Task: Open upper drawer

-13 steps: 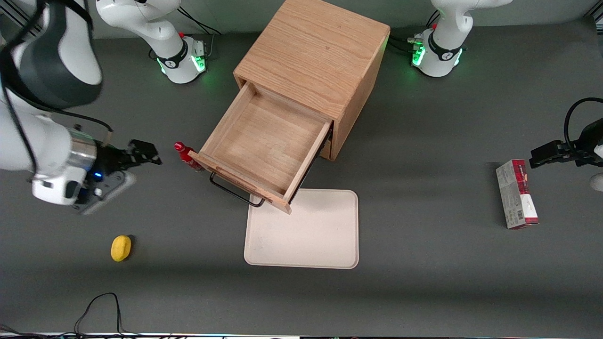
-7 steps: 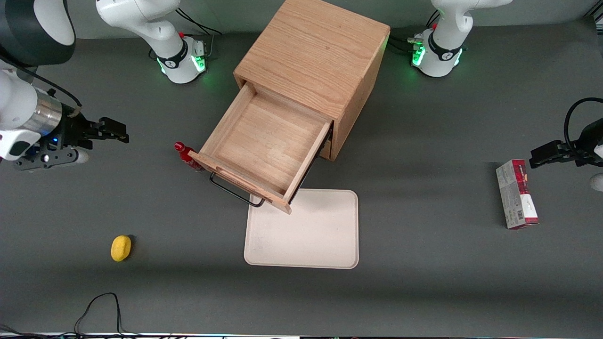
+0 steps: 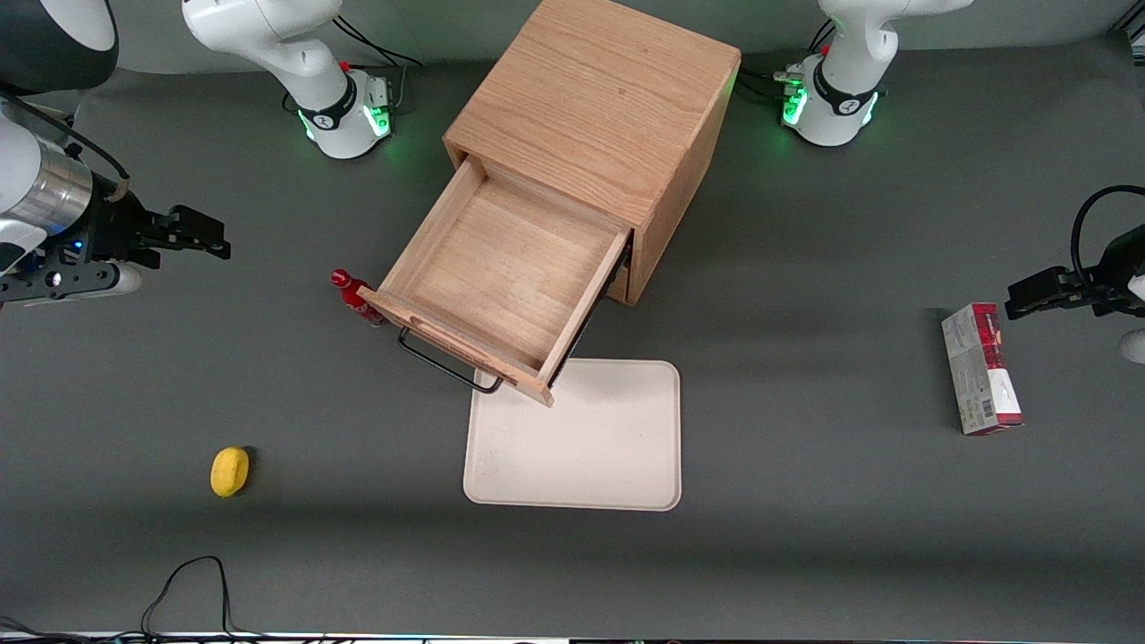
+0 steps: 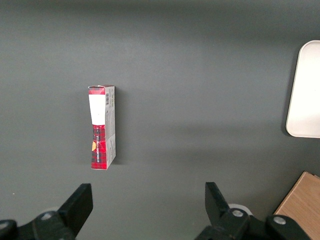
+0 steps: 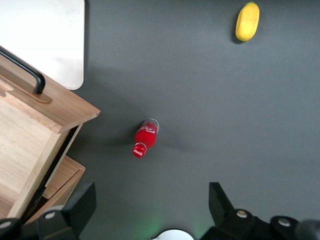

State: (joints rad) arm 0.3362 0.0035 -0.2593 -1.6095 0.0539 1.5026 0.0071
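With a clock face laid over the front view, the right arm reaches in at the working arm's end of the table (image 3: 805, 555). Its silver wrist is in sight, and the gripper (image 3: 211, 238) points almost straight down, at the table. It hangs in the air above bare table, well apart from everything. In the right wrist view the gripper (image 5: 152, 206) has its two black fingers (image 5: 82, 202) spread wide with nothing between them. A small yellow object (image 3: 230, 470) lies at about five o'clock from the gripper, nearer to the front camera; the wrist camera shows it (image 5: 247, 21) too. A red bottle (image 3: 355, 298) stands at roughly four o'clock from the gripper, just beside the drawer front's corner, and the wrist view shows a narrow gap between the bottle (image 5: 145, 137) and the wood. The upper drawer (image 3: 501, 277) is pulled well out of the cabinet toward seven o'clock. Its bare wooden inside shows, and its black wire handle (image 3: 447, 362) faces the front camera; one end of that handle (image 5: 25, 70) shows in the wrist view. A cream tray (image 3: 581, 438) lies flat at five o'clock from the drawer front, its corner under the drawer's nearest corner. A red and grey box (image 3: 981, 368) lies flat toward the parked arm's end of the table.
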